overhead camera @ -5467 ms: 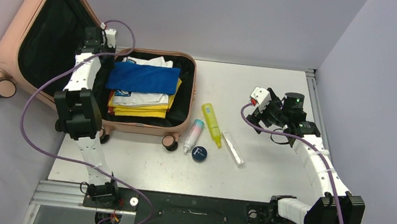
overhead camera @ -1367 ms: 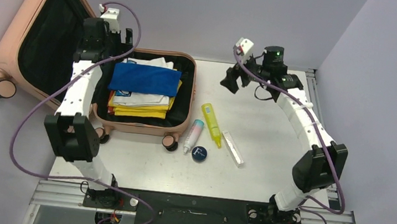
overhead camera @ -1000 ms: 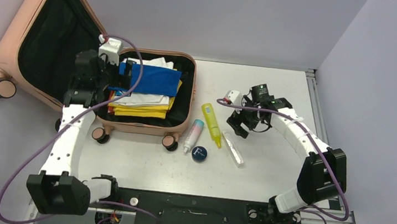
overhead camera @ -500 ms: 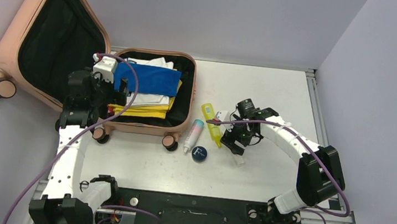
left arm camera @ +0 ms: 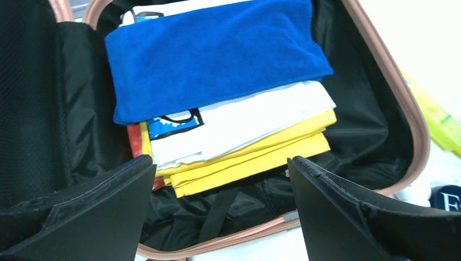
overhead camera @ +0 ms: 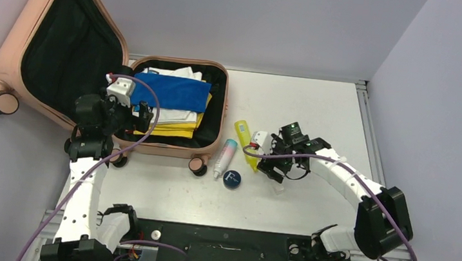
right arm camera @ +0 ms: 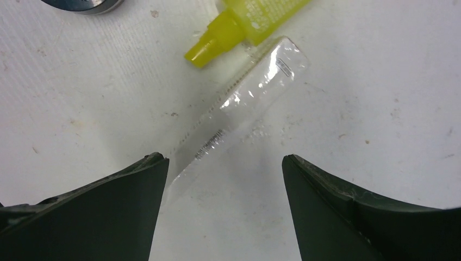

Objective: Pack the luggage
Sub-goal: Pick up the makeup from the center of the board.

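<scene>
Fingers of R gripper spread wide, low over clear tube, yellow bottle just beside it, centre-right of top view. L gripper also agape, above clothes stack in luggage, open, upper left.

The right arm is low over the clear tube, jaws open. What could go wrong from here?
1. The clear tube lies slanted between the open right jaws, its near end close to one side; closing may spin it or lose it.
2. The yellow bottle has its cap beside the tube's far end, so a pushed tube could roll it.
3. The left jaws hang open over the folded clothes in the luggage, perhaps blocking the drop.
</scene>
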`<act>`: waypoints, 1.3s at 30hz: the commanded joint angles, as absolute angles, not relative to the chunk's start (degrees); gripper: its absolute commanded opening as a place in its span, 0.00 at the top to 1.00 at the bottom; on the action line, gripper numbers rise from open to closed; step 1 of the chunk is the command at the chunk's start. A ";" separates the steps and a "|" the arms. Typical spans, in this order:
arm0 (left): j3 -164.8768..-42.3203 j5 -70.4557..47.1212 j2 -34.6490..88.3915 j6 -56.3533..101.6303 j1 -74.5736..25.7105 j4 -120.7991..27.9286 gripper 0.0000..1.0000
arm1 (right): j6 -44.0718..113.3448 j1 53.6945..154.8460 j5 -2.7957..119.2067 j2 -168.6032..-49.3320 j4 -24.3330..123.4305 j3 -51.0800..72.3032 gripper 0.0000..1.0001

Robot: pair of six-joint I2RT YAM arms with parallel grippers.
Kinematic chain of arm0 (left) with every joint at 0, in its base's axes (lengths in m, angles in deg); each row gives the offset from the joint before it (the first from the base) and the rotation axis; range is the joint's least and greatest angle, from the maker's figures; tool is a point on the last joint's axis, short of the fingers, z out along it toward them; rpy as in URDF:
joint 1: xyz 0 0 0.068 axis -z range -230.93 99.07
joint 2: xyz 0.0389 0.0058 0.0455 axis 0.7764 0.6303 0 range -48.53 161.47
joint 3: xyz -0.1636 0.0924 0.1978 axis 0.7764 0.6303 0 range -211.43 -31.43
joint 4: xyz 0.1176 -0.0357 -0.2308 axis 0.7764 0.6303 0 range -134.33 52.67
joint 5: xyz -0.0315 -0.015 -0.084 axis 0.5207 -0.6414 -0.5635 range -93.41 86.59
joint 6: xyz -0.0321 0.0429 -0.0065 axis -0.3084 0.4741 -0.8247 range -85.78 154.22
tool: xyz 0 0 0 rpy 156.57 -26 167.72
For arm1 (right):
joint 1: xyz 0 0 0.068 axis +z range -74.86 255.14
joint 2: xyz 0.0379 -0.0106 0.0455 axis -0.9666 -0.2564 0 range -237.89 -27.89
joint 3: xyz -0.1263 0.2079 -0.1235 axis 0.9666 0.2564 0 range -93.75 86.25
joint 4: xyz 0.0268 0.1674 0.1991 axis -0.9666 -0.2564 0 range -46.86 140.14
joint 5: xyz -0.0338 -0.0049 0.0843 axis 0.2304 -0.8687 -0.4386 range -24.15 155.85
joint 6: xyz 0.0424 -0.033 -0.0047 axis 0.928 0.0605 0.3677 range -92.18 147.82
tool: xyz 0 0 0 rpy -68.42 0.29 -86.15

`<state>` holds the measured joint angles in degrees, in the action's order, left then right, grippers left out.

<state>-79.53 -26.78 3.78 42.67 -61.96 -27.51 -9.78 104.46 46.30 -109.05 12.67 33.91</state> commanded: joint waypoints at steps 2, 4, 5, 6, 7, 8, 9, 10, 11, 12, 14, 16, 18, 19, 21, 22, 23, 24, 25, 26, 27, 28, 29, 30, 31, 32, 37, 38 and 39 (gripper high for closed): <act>-79.78 -38.12 4.08 43.79 -64.51 -29.58 0.04 | -10.51 98.25 42.40 -101.47 18.57 36.43 0.20; -79.48 -39.27 4.38 43.75 -65.09 -29.69 0.04 | -10.16 96.92 41.42 -100.96 18.51 36.71 0.20; -79.32 -39.53 4.45 43.72 -65.35 -29.86 0.04 | -10.12 96.86 41.23 -101.13 18.44 36.82 0.20; -79.14 -39.75 4.46 43.71 -65.54 -30.03 0.04 | -10.14 96.85 40.74 -101.41 18.42 36.85 0.19; -78.91 -39.91 4.46 43.71 -65.67 -30.25 0.04 | -10.15 96.85 40.23 -101.79 18.30 36.85 0.19; -78.78 -40.22 4.42 43.71 -65.84 -30.41 0.04 | -10.18 96.97 40.01 -102.39 18.10 36.77 0.19; -78.54 -40.43 4.41 43.78 -65.96 -30.54 0.04 | -10.27 97.21 39.93 -103.06 17.97 36.76 0.19; -78.32 -40.60 4.31 43.73 -66.10 -30.73 0.04 | -10.45 97.47 40.04 -103.61 17.83 36.76 0.19; -78.16 -40.78 4.25 43.76 -66.25 -30.85 0.04 | -10.56 97.78 40.27 -104.16 17.80 36.83 0.19; -78.00 -40.88 4.19 43.84 -66.39 -31.03 0.04 | -10.65 98.17 40.58 -104.61 17.77 36.89 0.19; -77.84 -41.11 4.28 44.04 -66.49 -31.13 0.04 | -10.76 98.82 41.10 -105.40 17.67 36.93 0.19; -77.71 -41.29 4.40 44.21 -66.64 -31.17 0.04 | -10.88 99.38 41.43 -105.78 17.65 37.00 0.19; -77.59 -41.37 4.54 44.24 -66.81 -31.26 0.04 | -11.13 100.10 41.67 -106.35 17.58 37.23 0.19; -77.53 -41.50 4.55 44.31 -66.84 -31.24 0.04 | -11.27 100.49 41.86 -106.65 17.54 37.35 0.19; -77.48 -41.76 4.55 44.38 -66.98 -31.24 0.04 | -11.36 101.15 42.62 -107.53 17.63 37.51 0.19; -77.41 -41.99 4.51 44.48 -67.15 -31.26 0.04 | -11.46 101.50 42.98 -107.93 17.59 37.47 0.19; -77.39 -42.14 4.47 44.54 -67.33 -31.28 0.04 | -11.51 101.85 43.30 -108.39 17.55 37.48 0.19; -77.35 -42.16 4.39 44.56 -67.48 -31.29 0.04 | -11.59 102.25 43.67 -108.82 17.56 37.53 0.19; -77.27 -42.21 4.38 44.59 -67.72 -31.30 0.04 | -11.74 102.67 44.11 -109.29 17.58 37.55 0.19; -77.23 -42.31 4.31 44.60 -67.95 -31.29 0.04 | -11.81 103.14 44.58 -109.74 17.61 37.55 0.19; -77.12 -42.52 4.29 44.71 -68.10 -31.25 0.04 | -11.82 103.74 45.06 -110.16 17.70 37.63 0.19; -77.07 -42.97 4.36 44.80 -68.29 -31.30 0.04 | -11.83 104.04 45.36 -110.79 17.83 37.60 0.19; -77.05 -43.17 4.44 44.84 -68.46 -31.31 0.04 | -11.64 104.32 45.61 -111.21 18.00 37.56 0.19; -76.98 -43.41 4.50 44.92 -68.43 -31.33 0.04 | -11.38 104.59 45.82 -111.53 18.25 37.55 0.19; -76.96 -43.51 4.58 44.94 -68.56 -31.36 0.04 | -11.19 104.81 46.19 -112.02 18.53 37.55 0.19; -76.96 -43.65 4.70 45.02 -68.59 -31.37 0.04 | -10.86 105.08 46.97 -112.46 18.86 37.55 0.20; -76.82 -43.72 5.08 45.20 -68.56 -31.51 0.04 | -9.67 105.25 50.12 -114.70 19.97 36.89 0.29; -76.79 -43.67 5.08 45.20 -68.57 -31.53 0.04 | -9.44 105.22 50.69 -115.26 19.99 36.67 0.35; -76.85 -43.68 5.08 45.20 -68.62 -31.50 0.04 | -9.29 105.21 51.17 -115.77 19.95 36.41 0.40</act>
<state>-76.75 -41.75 4.96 44.04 -68.03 -28.34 -10.37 104.92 47.69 -114.23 17.76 37.52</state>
